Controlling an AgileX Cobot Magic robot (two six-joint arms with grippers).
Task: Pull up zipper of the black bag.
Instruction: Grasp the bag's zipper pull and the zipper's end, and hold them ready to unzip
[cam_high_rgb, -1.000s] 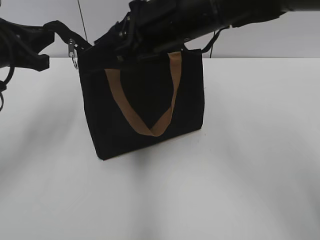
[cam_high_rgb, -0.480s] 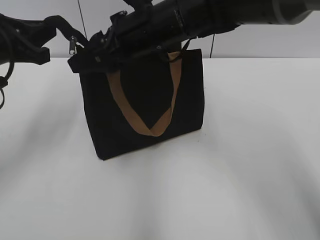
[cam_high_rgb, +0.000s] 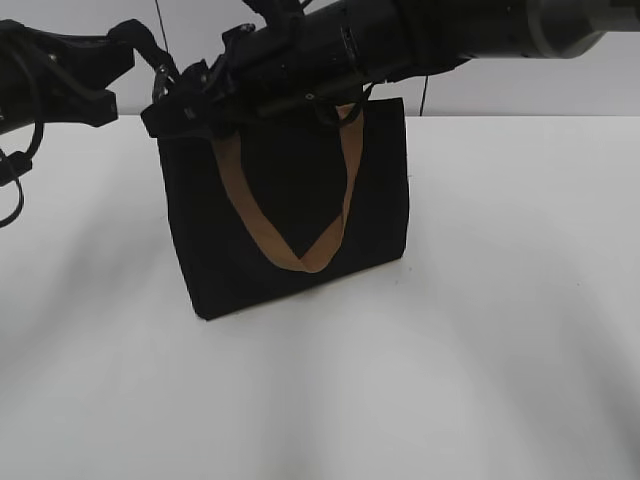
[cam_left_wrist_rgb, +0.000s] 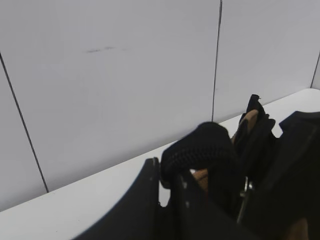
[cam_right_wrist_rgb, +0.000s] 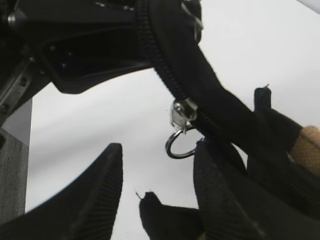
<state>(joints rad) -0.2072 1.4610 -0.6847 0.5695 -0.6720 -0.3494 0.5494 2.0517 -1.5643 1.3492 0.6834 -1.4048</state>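
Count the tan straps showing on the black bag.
1: a tan strap hangs in a V down the front of the black bag. A second on the far side may be hidden.

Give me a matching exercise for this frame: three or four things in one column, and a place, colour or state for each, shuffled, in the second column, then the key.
Column one:
1. black bag
2. handle strap
3. zipper ring pull
4. left gripper

Column two:
A. tan, hanging in a V down the bag's front
B. standing upright on the white table
C. shut on the zipper strip at the bag's end
D. metal, hanging free between the right gripper's open fingers

Pairs: 1-B, 2-A, 3-D, 4-C
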